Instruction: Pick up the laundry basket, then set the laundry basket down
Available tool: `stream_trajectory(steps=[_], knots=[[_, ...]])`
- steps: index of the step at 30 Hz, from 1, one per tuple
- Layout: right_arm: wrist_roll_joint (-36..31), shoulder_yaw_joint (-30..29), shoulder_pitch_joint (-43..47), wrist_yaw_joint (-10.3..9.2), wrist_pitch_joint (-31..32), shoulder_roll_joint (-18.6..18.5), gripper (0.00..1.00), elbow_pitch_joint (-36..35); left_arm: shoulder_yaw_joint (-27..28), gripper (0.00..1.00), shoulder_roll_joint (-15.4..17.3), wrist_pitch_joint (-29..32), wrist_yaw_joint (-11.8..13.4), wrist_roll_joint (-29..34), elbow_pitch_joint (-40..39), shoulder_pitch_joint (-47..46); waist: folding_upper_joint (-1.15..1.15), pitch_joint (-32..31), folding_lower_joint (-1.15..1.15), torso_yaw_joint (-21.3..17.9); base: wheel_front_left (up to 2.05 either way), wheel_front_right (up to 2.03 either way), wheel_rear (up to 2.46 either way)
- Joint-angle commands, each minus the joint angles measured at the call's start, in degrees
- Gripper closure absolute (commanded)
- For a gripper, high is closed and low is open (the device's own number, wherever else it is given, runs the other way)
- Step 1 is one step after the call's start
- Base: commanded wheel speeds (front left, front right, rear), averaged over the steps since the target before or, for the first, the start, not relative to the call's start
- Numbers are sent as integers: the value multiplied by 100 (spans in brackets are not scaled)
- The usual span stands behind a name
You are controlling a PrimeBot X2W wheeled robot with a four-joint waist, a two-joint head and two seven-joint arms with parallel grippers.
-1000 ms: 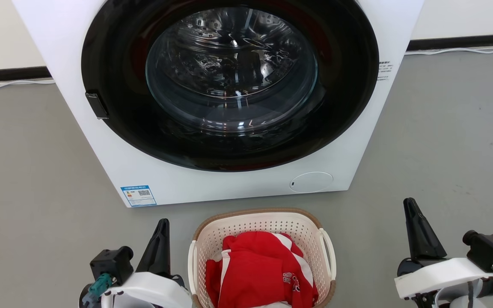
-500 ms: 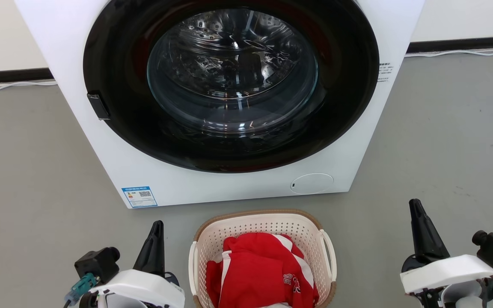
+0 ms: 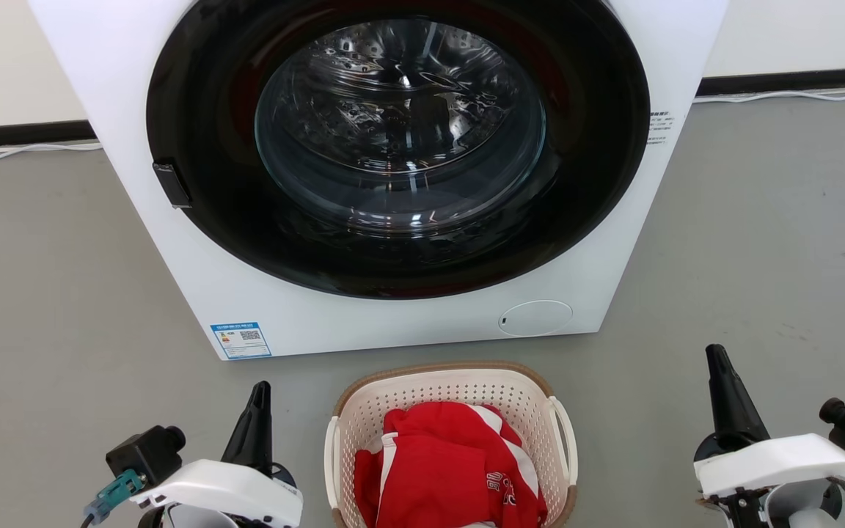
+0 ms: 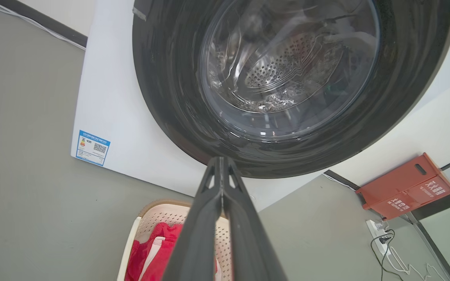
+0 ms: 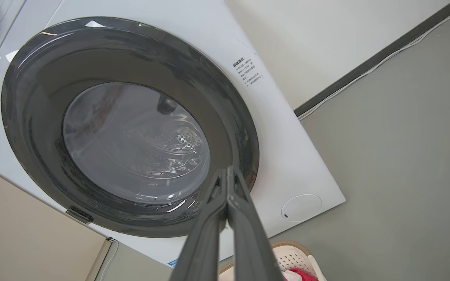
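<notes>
Two pincers, my left pincer (image 3: 260, 390) and right pincer (image 3: 716, 357), are pressed together, empty, aimed at the washer (image 3: 261, 293). The laundry basket (image 3: 452, 383) stands on the floor (image 3: 760, 257) between them, handles (image 3: 566, 440) left and right; long axis unclear.

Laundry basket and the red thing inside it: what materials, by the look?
Cream-white perforated laundry basket: looks like moulded plastic with a matte to slightly satin finish; the signs are regular holes and smooth rounded walls. Its brown rim trim has a woven look; it may also be plastic, but I cannot tell. Red and white garment: soft fabric, likely a sports knit; it folds and creases, with printed lettering.
</notes>
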Motion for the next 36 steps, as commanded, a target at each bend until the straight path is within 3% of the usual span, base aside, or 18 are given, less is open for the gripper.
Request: stream_trajectory(steps=[1,36], knots=[[125,-34,-168,14,51,-26,100,-140,107,100,55,11,-59,-159,-135,-213,0,-3,-1,1,0,0,0],[1976,-310,-178,25,611,160,100,-135,533,100,98,559,-315,-2196,-125,-257,0,-106,-1,33,0,0,0]])
